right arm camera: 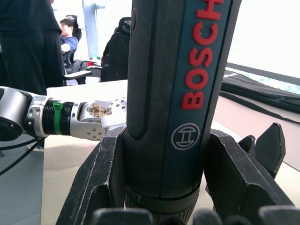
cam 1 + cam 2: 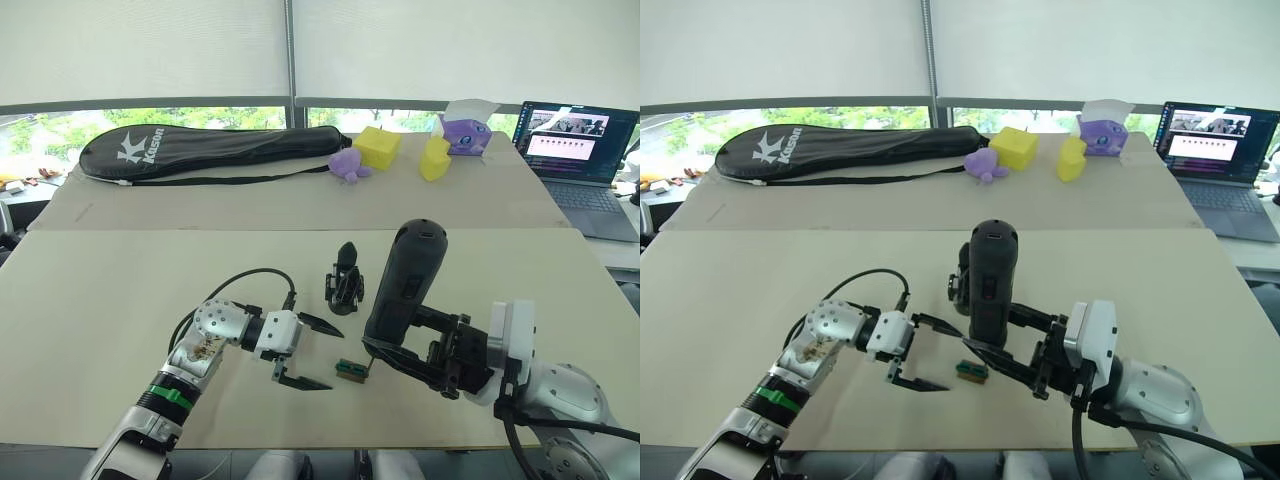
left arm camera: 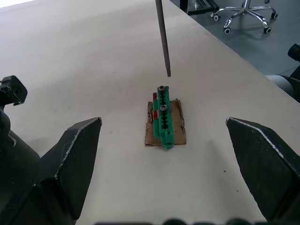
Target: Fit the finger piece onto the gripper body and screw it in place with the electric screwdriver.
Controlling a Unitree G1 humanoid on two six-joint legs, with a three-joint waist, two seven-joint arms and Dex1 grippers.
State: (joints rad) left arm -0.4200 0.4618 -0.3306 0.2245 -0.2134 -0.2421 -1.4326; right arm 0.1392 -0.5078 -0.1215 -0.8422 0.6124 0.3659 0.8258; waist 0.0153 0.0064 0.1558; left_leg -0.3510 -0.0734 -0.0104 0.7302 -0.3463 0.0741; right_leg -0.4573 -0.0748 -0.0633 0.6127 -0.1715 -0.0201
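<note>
The electric screwdriver (image 2: 405, 285) stands nearly upright, and my right gripper (image 2: 395, 350) is shut on its lower barrel (image 1: 178, 93). Its thin bit (image 3: 163, 37) ends just above the far screw of a small green block (image 3: 164, 122) lying on the table. My left gripper (image 2: 330, 355) is open, with one finger on each side of that block and touching nothing. The gripper body (image 2: 345, 280) stands on the table just behind it, left of the screwdriver, with a pointed black finger rising from it. A loose finger piece is out of view.
On the far table lie a black racket bag (image 2: 210, 150), yellow blocks (image 2: 380, 147), purple toys (image 2: 350, 165) and an open laptop (image 2: 575, 140) at the right. People (image 1: 70, 37) sit and stand beyond the table's left side.
</note>
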